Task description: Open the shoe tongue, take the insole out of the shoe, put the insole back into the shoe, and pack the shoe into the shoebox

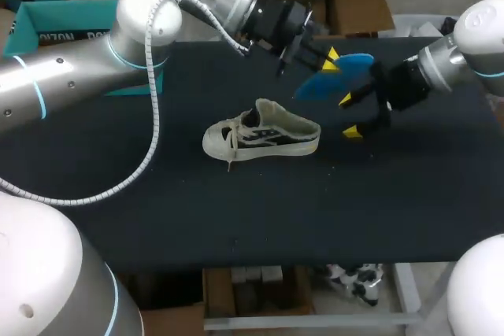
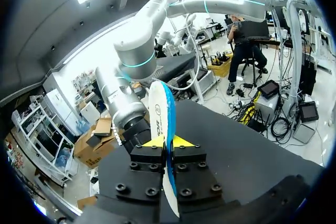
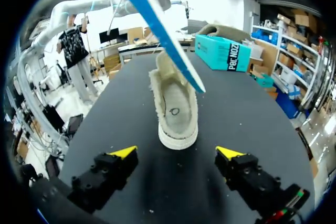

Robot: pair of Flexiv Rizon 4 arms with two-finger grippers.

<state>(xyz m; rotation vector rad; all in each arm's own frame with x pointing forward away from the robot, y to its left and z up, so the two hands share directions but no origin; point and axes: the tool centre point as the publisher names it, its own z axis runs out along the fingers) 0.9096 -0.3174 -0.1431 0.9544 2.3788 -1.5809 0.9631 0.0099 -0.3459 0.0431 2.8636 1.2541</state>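
**Insole out; refitting and packing remain**

The insole [image 1: 346, 75] is clear of the shoe [image 1: 264, 133]. It hangs in the air at the upper right of centre in the head view, clamped edge-on between the fingers of the left gripper [image 1: 329, 59]. The shoe sits upright on the table [image 1: 236, 210] at mid-frame. In the right wrist view its mouth gapes wide, so the tongue looks opened. The right gripper [image 1: 349, 116] is spread wide and holds nothing, just right of the shoe and below the insole. By my reading the first two steps are done. The insole has yet to go back in, and the shoe has yet to reach the shoebox [image 1: 59, 25] at the upper left.
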